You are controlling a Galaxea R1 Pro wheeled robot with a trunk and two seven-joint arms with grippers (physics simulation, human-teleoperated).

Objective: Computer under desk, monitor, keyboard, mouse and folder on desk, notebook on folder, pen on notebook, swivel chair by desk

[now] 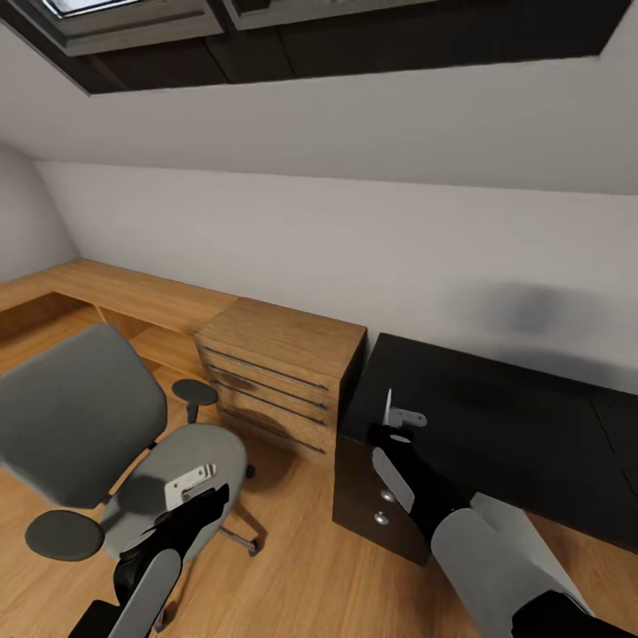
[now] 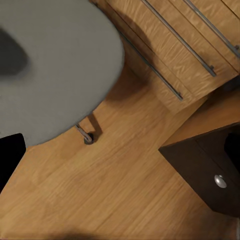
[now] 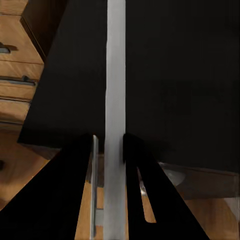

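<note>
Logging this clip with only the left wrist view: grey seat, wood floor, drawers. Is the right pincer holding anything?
Observer: Yes. The right pincer is shut on something thin and light grey; what it is, I cannot tell.
Operator: Where is it?
Observer: Over the black desk, at the end beside the wooden drawer unit.
Operator: And the left pincer?
Observer: The left pincer hangs over the grey swivel chair seat. I cannot tell whether it is open or shut.

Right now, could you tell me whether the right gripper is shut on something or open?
Shut: in the right wrist view the right gripper clamps something thin and grey between its fingers, over the black desk; what it is, cannot tell.
</note>
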